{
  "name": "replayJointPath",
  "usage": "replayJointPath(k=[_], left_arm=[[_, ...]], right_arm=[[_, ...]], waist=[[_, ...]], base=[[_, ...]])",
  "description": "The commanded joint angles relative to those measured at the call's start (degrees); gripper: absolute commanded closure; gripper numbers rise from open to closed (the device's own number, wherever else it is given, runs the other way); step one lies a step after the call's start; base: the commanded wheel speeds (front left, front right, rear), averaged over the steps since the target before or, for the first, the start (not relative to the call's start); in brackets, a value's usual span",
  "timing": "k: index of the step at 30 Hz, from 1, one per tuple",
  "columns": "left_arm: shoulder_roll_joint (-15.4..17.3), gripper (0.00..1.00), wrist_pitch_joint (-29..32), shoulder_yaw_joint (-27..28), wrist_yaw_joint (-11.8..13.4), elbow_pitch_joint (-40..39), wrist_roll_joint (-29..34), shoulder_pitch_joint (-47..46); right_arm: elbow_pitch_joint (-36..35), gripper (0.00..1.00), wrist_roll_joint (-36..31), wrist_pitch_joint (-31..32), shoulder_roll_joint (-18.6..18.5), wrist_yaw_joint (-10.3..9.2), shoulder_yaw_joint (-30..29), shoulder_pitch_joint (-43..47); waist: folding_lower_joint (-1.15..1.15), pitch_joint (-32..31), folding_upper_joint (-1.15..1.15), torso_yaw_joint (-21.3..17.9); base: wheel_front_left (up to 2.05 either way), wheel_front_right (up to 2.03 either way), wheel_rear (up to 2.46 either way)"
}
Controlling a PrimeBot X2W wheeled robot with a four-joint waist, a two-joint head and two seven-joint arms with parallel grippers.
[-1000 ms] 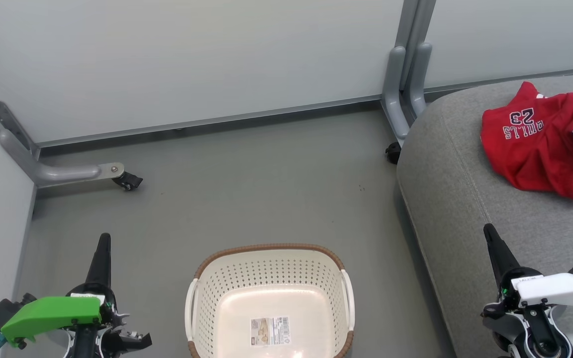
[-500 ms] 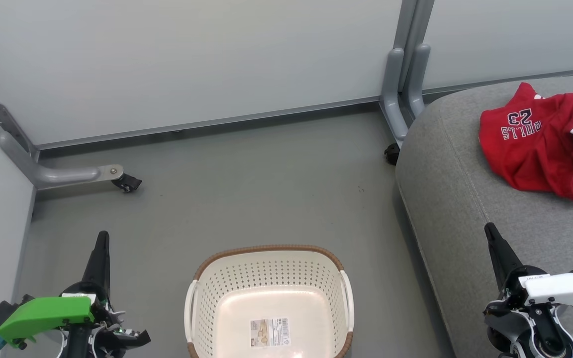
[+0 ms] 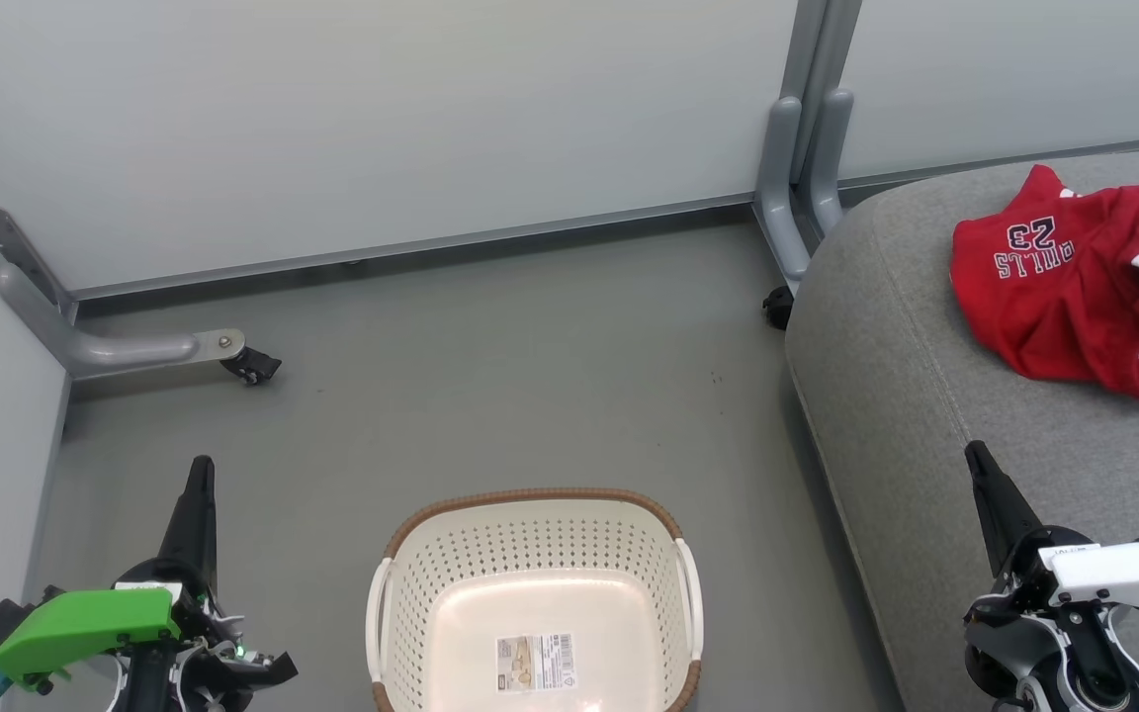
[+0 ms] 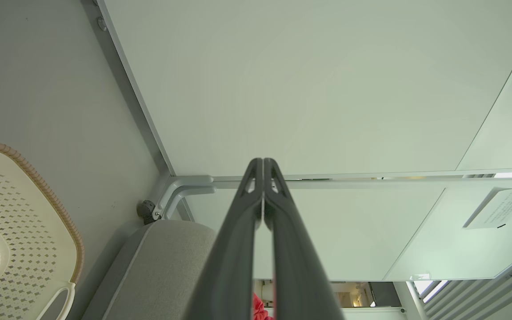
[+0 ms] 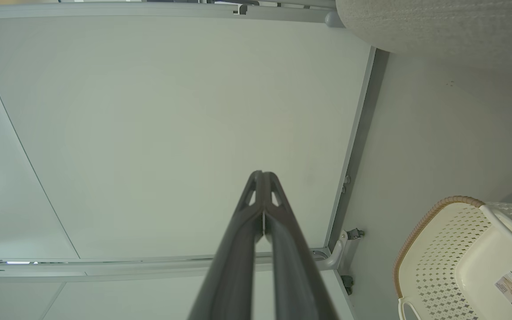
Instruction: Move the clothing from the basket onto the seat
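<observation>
Red basketball clothing with white trim, marked 23 [image 3: 1074, 297], was seen heaped on the large grey fabric seat [image 3: 906, 425], so it was judged delivered. The cream perforated plastic basket with a brown rim [image 3: 530, 494] was seen bare on the floor. The left gripper [image 3: 200, 473] and right gripper [image 3: 975, 460] were held either side of it, fingers pressed together, nothing gripped. The job was likely done.

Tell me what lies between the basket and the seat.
Just bare grey floor lies between the basket and the seat; nothing rests on that strip. The head view shows it.
</observation>
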Motion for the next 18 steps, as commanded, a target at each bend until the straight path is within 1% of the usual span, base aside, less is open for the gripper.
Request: replayJointPath(k=[1, 18], left_arm=[[0.29, 1.00, 0.20, 0.16, -0.35, -0.16, -0.16, -0.64], [0.29, 1.00, 0.20, 0.15, -0.35, -0.16, -0.17, -0.64]], right_arm=[[0.12, 1.00, 0.09, 0.27, -0.17, -0.02, -0.19, -0.48], [0.13, 1.00, -0.17, 0.35, -0.02, -0.02, -0.38, -0.50]], waist=[[0.00, 0.00, 0.00, 0.00], [0.00, 0.00, 0.00, 0.00]], base=[[0.00, 0.00, 0.00], [0.00, 0.00, 0.00]])
